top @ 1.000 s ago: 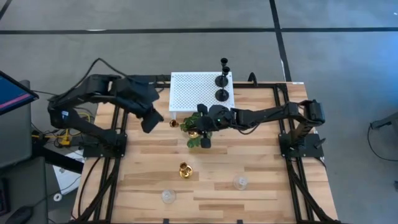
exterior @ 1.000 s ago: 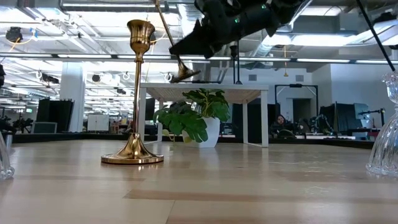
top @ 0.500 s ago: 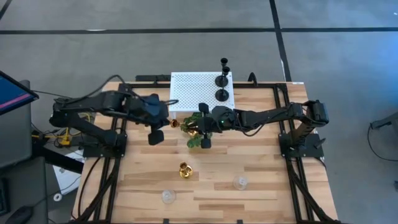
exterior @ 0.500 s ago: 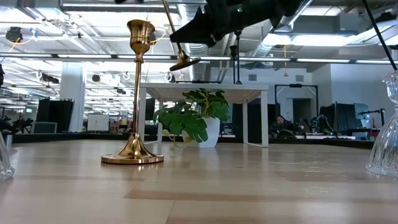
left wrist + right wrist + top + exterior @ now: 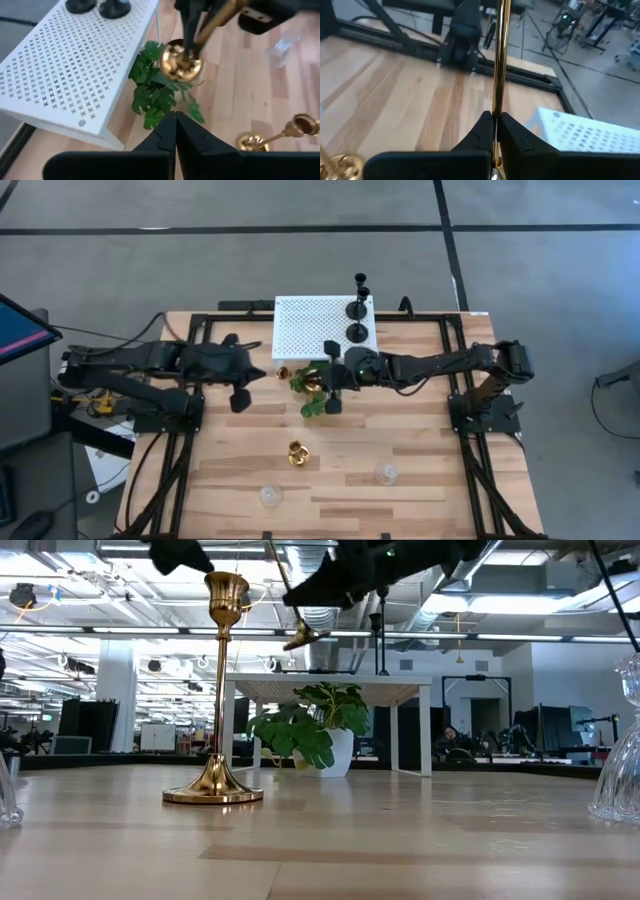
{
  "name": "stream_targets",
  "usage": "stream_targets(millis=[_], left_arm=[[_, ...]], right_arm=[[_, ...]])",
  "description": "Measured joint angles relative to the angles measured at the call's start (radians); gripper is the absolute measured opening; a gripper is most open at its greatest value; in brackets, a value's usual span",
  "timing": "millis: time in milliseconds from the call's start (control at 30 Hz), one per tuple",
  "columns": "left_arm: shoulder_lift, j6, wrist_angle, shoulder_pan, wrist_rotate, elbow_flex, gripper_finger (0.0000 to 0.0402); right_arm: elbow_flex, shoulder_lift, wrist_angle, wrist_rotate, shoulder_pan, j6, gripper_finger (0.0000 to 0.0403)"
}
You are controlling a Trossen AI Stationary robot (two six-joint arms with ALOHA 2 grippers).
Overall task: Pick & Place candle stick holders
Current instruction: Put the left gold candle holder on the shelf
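My right gripper reaches in from the table's right and is shut on a gold candle stick holder, held in the air above the green plant. My left gripper hangs shut and touching nothing to the left of the plant. A second gold holder stands by its round base on the table's middle. Two clear glass holders stand near the front edge. Two black holders stand on the white perforated stand. My right gripper pinches the gold holder's thin stem between its two fingers, coming from the table's right and slanting a little down. The stem runs on ahead of the fingers. The holder is lifted clear and tilted, its cup toward the table's left.
The white stand sits at the table's far edge, with the plant in its white pot right in front of it. Bare wood lies between the standing gold holder and the glass ones. Black frame rails run along both sides.
My left gripper has sunk, rolling as it went. My right gripper has risen a little with the gold holder, whose base now hangs higher above the plant.
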Motion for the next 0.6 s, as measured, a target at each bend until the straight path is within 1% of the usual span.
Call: stream_targets(millis=[67, 133, 200, 267, 333, 433, 500, 600], left_arm=[[-0.064, -0.012, 0.052, -0.002, 0.004, -0.069, 0.0004], [-0.12, -0.009, 0.129, -0.002, 0.008, -0.136, 0.0004], [-0.157, 0.033, 0.219, -0.002, 0.007, -0.201, 0.0005], [-0.179, 0.097, 0.321, -0.002, 0.008, -0.259, 0.0005], [-0.18, 0.16, 0.442, -0.002, 0.008, -0.317, 0.0005], [-0.161, 0.253, 0.617, -0.002, 0.008, -0.398, 0.0005], [-0.138, 0.302, 0.744, -0.002, 0.008, -0.453, 0.0005], [-0.093, 0.369, 0.974, 0.001, 0.03, -0.512, 0.0005]], right_arm=[[-0.027, -0.03, -0.018, 0.004, -0.001, -0.006, 0.0], [-0.062, -0.065, 0.004, 0.026, 0.002, -0.025, 0.0], [-0.109, -0.113, 0.046, 0.063, 0.003, -0.03, 0.0], [-0.172, -0.156, 0.111, 0.07, 0.001, -0.025, 0.0], [-0.24, -0.182, 0.201, 0.054, -0.005, 0.001, 0.0], [-0.334, -0.204, 0.352, -0.009, -0.017, 0.056, 0.0], [-0.378, -0.192, 0.453, -0.031, -0.021, 0.085, 0.0], [-0.397, -0.148, 0.515, -0.036, -0.018, 0.098, 0.0]])
